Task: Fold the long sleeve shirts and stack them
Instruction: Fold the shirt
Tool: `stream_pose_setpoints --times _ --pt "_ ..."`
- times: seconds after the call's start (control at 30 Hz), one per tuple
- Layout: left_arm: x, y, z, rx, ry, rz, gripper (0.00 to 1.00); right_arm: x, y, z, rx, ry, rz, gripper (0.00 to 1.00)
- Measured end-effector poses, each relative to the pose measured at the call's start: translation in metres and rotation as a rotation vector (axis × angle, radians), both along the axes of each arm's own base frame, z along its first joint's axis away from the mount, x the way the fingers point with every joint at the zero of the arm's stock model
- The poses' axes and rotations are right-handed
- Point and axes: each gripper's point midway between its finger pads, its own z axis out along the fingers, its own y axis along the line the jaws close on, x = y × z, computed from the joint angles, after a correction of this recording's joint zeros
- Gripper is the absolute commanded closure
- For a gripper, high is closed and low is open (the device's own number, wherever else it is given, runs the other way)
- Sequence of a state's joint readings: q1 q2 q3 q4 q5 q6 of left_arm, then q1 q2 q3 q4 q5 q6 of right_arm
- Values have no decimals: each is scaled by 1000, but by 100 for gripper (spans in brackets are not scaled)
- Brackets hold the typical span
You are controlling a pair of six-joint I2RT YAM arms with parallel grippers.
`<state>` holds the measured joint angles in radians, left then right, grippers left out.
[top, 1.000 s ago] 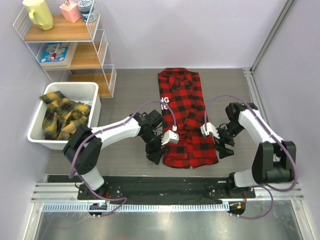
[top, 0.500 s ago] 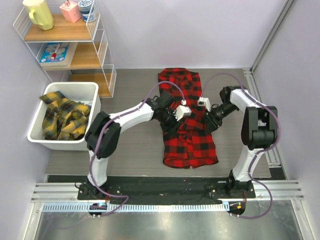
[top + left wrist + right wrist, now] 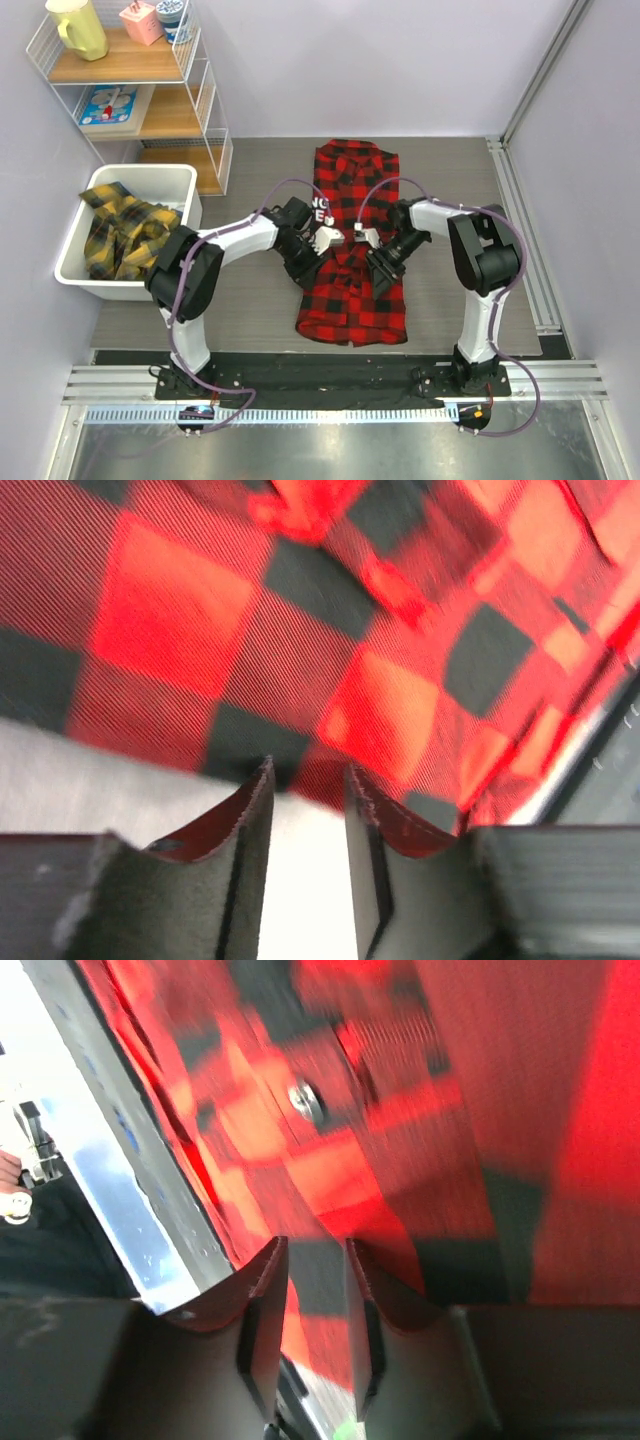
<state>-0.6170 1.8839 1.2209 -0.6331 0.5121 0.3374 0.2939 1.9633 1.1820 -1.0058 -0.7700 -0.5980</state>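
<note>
A: Stretching lengthwise down the middle of the table, the red-and-black shirt is laid flat, one end toward the far wall, and it is met at mid-length from both sides.

B: A reason can be judged. Mid-length is where a crosswise fold would be started, so both side edges are addressed together and the cloth is kept square.

A: And the left fingers?

B: They are set narrowly apart, tips at the shirt's edge, with pale table shown through the gap. Whether cloth is pinched cannot be told.

A: The right fingers are likewise drawn close, and checked cloth is seen in the slot, near a metal snap.

B: Held, or merely lying beneath? That cannot be told either, as the wrist view is blurred.

A: The yellow-and-black shirts are heaped in the white bin, well apart on the left. Presumably they are parked there until this one is folded.

B: Much is hidden, though. The white lettering is cut off by the left arm, the sleeves cannot be made out, and the shirts in the bin cannot be counted.
</note>
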Motion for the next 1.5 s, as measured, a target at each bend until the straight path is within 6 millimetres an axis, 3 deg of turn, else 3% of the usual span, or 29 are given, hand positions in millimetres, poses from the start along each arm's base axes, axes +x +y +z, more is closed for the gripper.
stream_pose_setpoints --times 0.1,0.17,0.23,0.33,0.43,0.57,0.7,0.83,0.93,0.97,1.1,1.13,1.3,1.33,1.4,1.43,1.5 --pt "-12 12 8 4 15 -10 52 7 15 8 24 -4 13 55" --pt "-15 14 18 -11 -1 -16 52 19 15 25 47 -42 1 52" --pt "-18 14 32 -37 -31 -22 52 31 7 39 60 -81 -37 39" --pt "-22 10 48 -68 -72 -36 50 60 -8 66 70 -181 -124 30" --pt "-26 8 49 -72 -69 -37 46 101 -19 79 49 -288 -205 28" --pt "-33 10 43 -59 -43 -26 44 154 -20 74 14 -382 -250 27" --pt "-32 10 42 -60 -39 -13 43 171 -19 47 -43 -375 -253 27" --pt "-31 9 42 -61 -41 -8 43 164 -17 22 -93 -334 -224 38" --pt "-31 10 41 -59 -42 -4 43 152 -12 16 -103 -315 -188 59" --pt "-31 11 40 -54 -44 -1 43 149 -10 14 -104 -313 -177 75" --pt "-34 15 36 -41 -40 9 45 139 -7 12 -100 -300 -139 96" --pt "-35 16 35 -39 -41 13 45 136 -7 14 -95 -299 -130 97" --pt "-43 21 41 -52 -56 15 42 103 -3 43 -42 -327 -34 95" --pt "-45 23 43 -56 -62 14 41 90 -1 51 -28 -332 2 82" --pt "-49 25 46 -66 -80 -3 40 60 7 62 5 -344 96 71" --pt "-50 26 47 -69 -91 -14 40 43 12 64 19 -345 148 56" --pt "-52 25 49 -73 -112 -43 42 7 17 63 35 -321 255 49"
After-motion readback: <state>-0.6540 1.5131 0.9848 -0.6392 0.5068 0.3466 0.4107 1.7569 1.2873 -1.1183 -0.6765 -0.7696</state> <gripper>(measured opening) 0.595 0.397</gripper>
